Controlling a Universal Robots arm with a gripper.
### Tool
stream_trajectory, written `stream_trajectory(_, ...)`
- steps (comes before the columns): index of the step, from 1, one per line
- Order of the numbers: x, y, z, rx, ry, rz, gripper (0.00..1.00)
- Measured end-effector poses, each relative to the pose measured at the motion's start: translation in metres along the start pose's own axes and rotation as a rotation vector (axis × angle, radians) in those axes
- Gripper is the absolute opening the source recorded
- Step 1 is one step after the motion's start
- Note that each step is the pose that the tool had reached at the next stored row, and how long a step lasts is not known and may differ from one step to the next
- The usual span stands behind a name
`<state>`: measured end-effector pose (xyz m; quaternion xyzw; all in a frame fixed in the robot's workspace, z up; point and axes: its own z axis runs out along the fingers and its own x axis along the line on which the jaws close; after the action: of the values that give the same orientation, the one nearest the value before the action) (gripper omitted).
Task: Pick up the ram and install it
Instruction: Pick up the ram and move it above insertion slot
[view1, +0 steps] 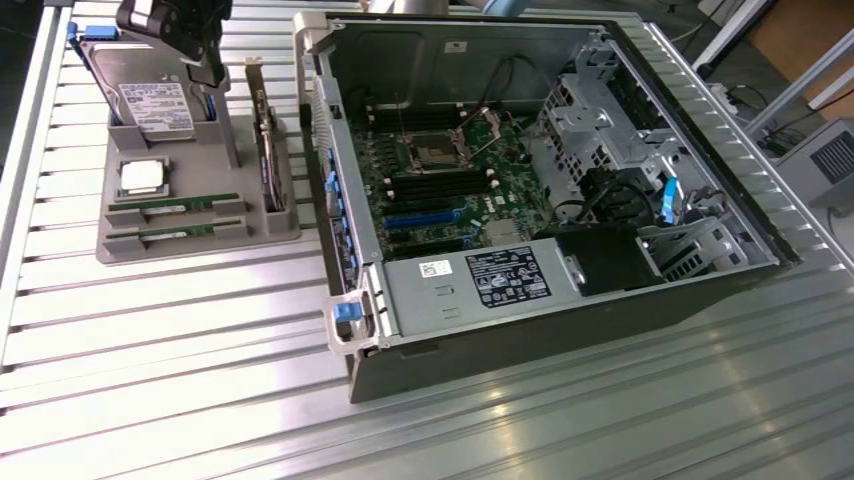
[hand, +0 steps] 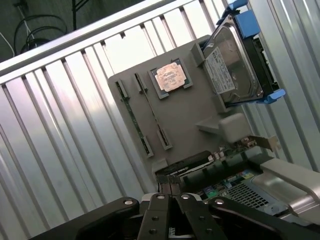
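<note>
Grey plastic forms the tray (view1: 200, 175) at the exterior view's left, resting on the ribbed metal counter (view1: 160, 350). Two ram sticks (view1: 174, 205) stand on edge in the tray's front slots, one just behind the other. The wrist view shows both sticks (hand: 132, 117) seated in their grooves with nothing touching them. Behind them on the tray are a square silver processor (view1: 144, 177) and, further back, a hard drive (view1: 158, 105) in blue rails.

The gripper (view1: 207, 65) hangs above the right part of the tray, closer to the sticks than to the hard drive. In the wrist view the gripper (hand: 170, 186) has its tips pressed together, with nothing between them. An upright card (view1: 274, 160) with a metal bracket stands along the tray's right edge.

Further to the exterior view's right is the open computer case (view1: 561, 335), with its motherboard (view1: 454, 200) exposed. Long dark slots run beside the processor socket, and they are visibly empty.

Judging from this, the task has hardly begun. No stick has been lifted, so both picking one up and installing it in the case are left to do.
</note>
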<state>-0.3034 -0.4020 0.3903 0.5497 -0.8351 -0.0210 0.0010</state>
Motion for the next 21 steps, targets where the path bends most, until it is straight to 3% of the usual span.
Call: stream_trajectory(21, 0.0, 0.0, 0.0, -0.0024, 0.0048, -0.122, 0.1)
